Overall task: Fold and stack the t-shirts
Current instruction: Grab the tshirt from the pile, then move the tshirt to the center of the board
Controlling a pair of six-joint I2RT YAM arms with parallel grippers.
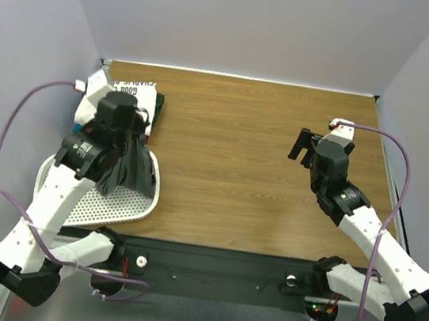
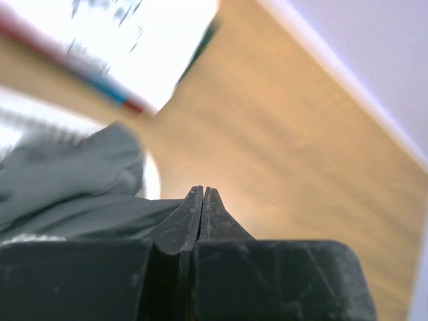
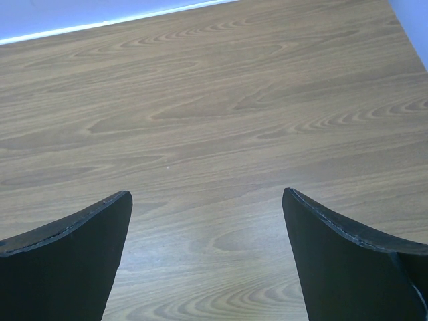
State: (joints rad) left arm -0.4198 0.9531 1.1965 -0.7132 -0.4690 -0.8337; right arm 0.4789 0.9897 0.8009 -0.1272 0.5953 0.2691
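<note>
A dark charcoal-grey t-shirt [image 1: 135, 169] is drawn up into a cone over the white basket [image 1: 108, 203], its top pinched in my left gripper [image 1: 130, 142]. In the left wrist view that gripper [image 2: 202, 191] has its jaws pressed together, and the grey cloth [image 2: 67, 180] runs up to the left finger. Behind it lies a stack topped by a white t-shirt with dark lettering [image 1: 133, 88] [image 2: 150, 47], with a dark green edge [image 1: 160, 110] and red and blue edges [image 2: 115, 95] showing under it. My right gripper [image 1: 306, 148] [image 3: 207, 200] stands open above bare wood, holding nothing.
The perforated basket sits at the table's near left, partly over the front edge. The wooden table [image 1: 239, 156] is enclosed by pale walls at the back and both sides. A black rail [image 1: 216, 261] with the arm bases runs along the near edge.
</note>
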